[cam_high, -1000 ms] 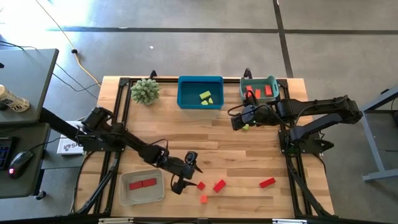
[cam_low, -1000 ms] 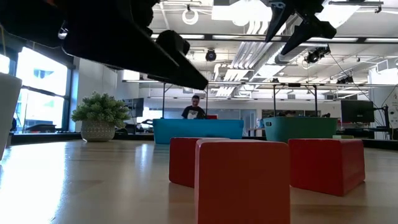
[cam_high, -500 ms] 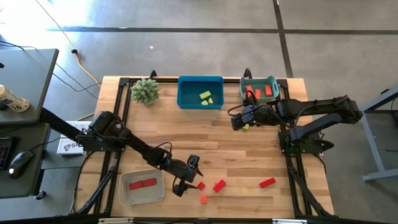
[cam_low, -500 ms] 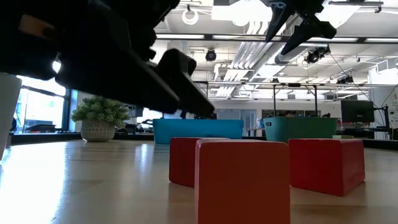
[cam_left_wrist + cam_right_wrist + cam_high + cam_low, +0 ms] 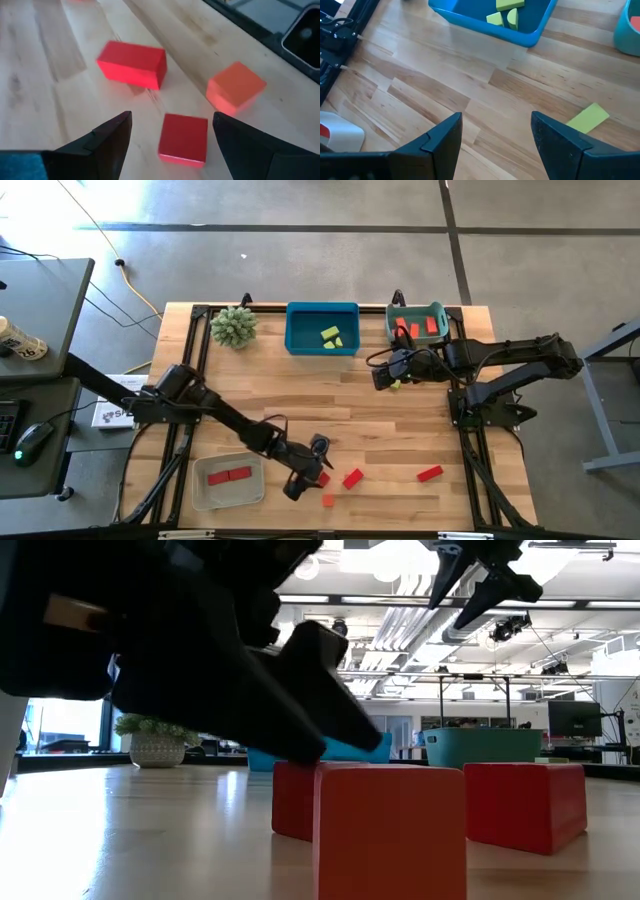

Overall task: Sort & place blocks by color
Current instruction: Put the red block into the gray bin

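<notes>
My left gripper (image 5: 314,467) (image 5: 171,131) is open and low over the near middle of the table. Its fingers stand on either side of a small red cube (image 5: 183,138) (image 5: 322,479) without touching it. A red bar (image 5: 131,65) (image 5: 352,478) and an orange cube (image 5: 235,92) (image 5: 327,500) lie flat on the wood close by. Another red bar (image 5: 430,473) lies further right. My right gripper (image 5: 385,375) (image 5: 496,125) is open, hovering in front of the teal tray, with a yellow-green bar (image 5: 587,118) (image 5: 396,384) flat on the table beside it.
A grey tray (image 5: 203,495) at the near left holds two red bars (image 5: 230,475). A blue tray (image 5: 322,350) at the far middle holds yellow-green blocks (image 5: 332,335). The teal tray (image 5: 417,308) at the far right holds red and orange blocks. A spiky plant (image 5: 233,326) stands far left.
My left gripper has moved toward the table's right and near edges and come down, from beside the grey tray to straddling the small red cube. Its fingers have stayed open. The blocks have not moved.
</notes>
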